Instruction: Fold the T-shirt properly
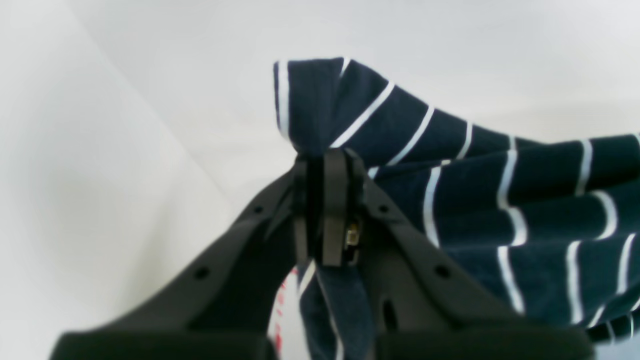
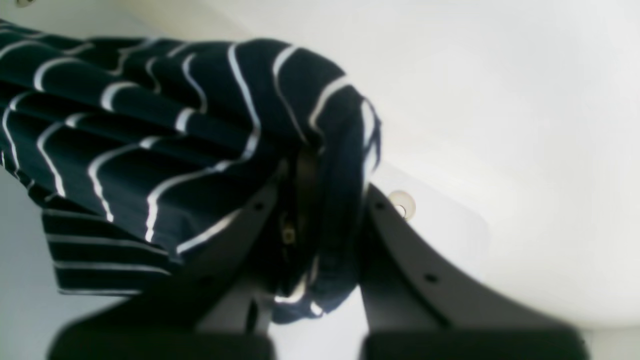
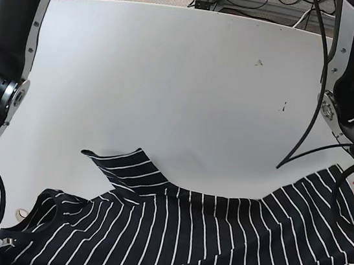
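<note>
**White bench, striped tee pinched at both ends**

White bench (image 3: 191,75) under bright light, cables + floor visible beyond far edge in base view. T-shirt (image 3: 215,242) held up in the air by both grippers over near part of bench, dark w/ thin white stripes, one sleeve poking toward centre, lots of shallow wrinkles through the body.

Left gripper (image 1: 327,200) clenched on a bunched corner of T-shirt (image 1: 500,200); fabric puckers above the tips, another strip hangs down below. Right gripper (image 2: 325,200) likewise clamped on a gathered wad of T-shirt (image 2: 150,150), cloth wrapped over the tips.

Step in hand, as judged: carrying one edge over for a fold. To do well: keep both arms level and moving at same pace, hold cloth taut between the two pinches so stripes stay parallel, lay edge down onto matching edge before letting go. Sag in the middle or one side leading = skewed fold. Sleeve prob needs tucking in first or it ends up sticking out.

View differences: wrist cams show the pinch itself + how much cloth is caught; no sense of overall layout. Base view shows whole garment, sleeve, wrinkles, but both grippers sit at/below frame edge, grip not readable there.
</note>
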